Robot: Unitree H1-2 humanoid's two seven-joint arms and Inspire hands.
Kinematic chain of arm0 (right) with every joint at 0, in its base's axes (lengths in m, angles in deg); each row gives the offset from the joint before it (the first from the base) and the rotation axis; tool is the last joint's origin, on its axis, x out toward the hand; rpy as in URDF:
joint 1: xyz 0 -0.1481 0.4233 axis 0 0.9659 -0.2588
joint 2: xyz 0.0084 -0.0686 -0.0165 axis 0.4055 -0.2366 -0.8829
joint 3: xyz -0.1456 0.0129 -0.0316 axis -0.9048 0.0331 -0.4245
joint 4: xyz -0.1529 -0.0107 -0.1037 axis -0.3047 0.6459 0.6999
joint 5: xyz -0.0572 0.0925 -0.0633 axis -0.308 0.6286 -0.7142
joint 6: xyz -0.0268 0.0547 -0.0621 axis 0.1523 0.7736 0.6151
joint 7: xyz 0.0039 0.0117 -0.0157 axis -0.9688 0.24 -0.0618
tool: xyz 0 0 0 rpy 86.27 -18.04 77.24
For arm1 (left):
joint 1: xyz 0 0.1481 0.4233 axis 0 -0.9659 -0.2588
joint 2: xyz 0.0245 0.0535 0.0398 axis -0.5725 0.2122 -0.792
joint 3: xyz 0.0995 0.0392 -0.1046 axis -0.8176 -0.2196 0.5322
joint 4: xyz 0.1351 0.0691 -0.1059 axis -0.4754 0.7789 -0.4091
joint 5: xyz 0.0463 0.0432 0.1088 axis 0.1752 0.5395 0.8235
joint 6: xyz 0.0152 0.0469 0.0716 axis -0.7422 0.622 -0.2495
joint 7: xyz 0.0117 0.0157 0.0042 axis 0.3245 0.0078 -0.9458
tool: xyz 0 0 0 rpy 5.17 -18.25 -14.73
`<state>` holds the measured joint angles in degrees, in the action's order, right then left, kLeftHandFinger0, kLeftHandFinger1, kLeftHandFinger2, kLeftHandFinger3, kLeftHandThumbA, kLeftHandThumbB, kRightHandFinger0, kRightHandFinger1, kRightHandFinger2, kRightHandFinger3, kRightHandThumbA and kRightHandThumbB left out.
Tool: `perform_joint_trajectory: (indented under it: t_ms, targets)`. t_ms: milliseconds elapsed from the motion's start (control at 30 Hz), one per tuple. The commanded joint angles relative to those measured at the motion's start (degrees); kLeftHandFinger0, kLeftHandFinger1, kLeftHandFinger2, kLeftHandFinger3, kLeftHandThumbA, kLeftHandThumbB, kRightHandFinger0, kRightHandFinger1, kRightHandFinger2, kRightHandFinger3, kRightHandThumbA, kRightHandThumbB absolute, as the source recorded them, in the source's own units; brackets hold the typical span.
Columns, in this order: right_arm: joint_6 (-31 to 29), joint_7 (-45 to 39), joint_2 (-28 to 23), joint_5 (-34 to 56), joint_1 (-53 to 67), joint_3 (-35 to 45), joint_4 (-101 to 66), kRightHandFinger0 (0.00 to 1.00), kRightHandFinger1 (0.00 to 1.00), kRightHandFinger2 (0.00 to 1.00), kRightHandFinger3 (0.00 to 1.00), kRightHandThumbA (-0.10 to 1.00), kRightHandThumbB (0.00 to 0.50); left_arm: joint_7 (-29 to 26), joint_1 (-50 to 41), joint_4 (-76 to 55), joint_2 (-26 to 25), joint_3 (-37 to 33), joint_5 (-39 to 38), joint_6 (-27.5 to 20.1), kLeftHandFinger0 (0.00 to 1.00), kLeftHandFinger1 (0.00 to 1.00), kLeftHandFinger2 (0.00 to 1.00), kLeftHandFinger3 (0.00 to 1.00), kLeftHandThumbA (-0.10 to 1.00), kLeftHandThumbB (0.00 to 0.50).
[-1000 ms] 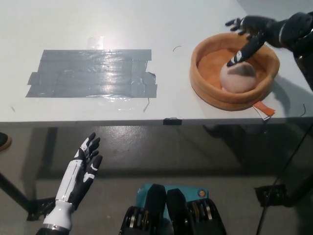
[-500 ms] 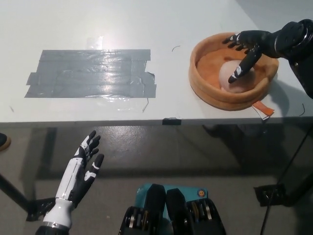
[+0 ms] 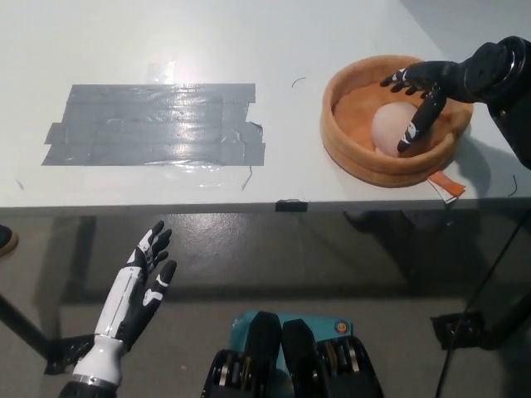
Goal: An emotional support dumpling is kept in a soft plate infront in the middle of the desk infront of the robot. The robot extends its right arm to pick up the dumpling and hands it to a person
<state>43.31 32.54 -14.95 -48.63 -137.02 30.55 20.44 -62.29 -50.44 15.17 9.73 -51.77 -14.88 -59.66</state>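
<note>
The pale pink dumpling (image 3: 387,128) lies inside the soft orange plate (image 3: 348,145) at the right of the white desk. My black right hand (image 3: 421,93) hangs over the plate's right half, open, with one finger reaching down against the dumpling's right side. Its fingers are spread and hold nothing. My white left hand (image 3: 137,282) rests open below the desk edge at the lower left.
A large patch of grey tape (image 3: 158,124) covers the left middle of the desk (image 3: 290,178). An orange tag (image 3: 448,186) sticks out from under the plate at the desk's front edge. Dark cables and a stand foot lie on the floor at lower right.
My right hand has dropped lower and moved slightly toward the desk's front edge over the plate. The left hand has barely moved.
</note>
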Motion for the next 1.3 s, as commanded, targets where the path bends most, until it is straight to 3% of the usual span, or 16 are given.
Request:
perform_joint_trajectory:
  t_ms: [0,367,533,600,1100,1267]
  targets:
    - [-0.84,0.24,-0.82,-3.54,-2.13,-1.01,0.43,1.0,1.0,1.0,1.0,1.0,0.387,0.1,1.21,-1.64,-0.82,0.68,-0.04,-0.8,1.0,1.0,1.0,1.0,0.86,0.32]
    - [-2.99,2.64,0.53,-4.71,-0.49,-0.34,4.48,1.0,1.0,1.0,1.0,1.0,0.389,0.19,1.59,-1.61,-0.97,0.92,-0.25,-1.1,1.0,1.0,1.0,1.0,0.87,0.323]
    - [-3.71,4.42,1.41,-5.26,-0.07,-0.3,5.55,1.0,1.0,1.0,1.0,1.0,0.404,0.07,1.57,-1.84,-0.89,0.98,0.18,-0.66,1.0,1.0,1.0,1.0,0.88,0.329]
    - [-3.92,5.26,1.93,-5.2,0.0,0.09,5.85,1.0,1.0,1.0,1.0,1.0,0.432,0.11,1.75,-1.65,-0.87,1.01,0.12,-0.82,1.0,1.0,1.0,1.0,0.88,0.323]
    - [-3.84,8.57,3.42,-3.41,-0.19,6.23,3.45,1.0,1.0,1.0,1.0,1.0,0.442,0.48,2.53,-1.77,-1.03,1.18,-0.24,-0.15,1.0,1.0,1.0,1.0,0.88,0.326]
    - [-4.04,8.56,3.61,-3.49,0.2,7.03,3.46,1.0,1.0,1.0,1.0,1.0,0.468,0.69,2.56,-1.84,-1.0,1.12,-0.46,-0.21,1.0,1.0,1.0,1.0,0.87,0.325]
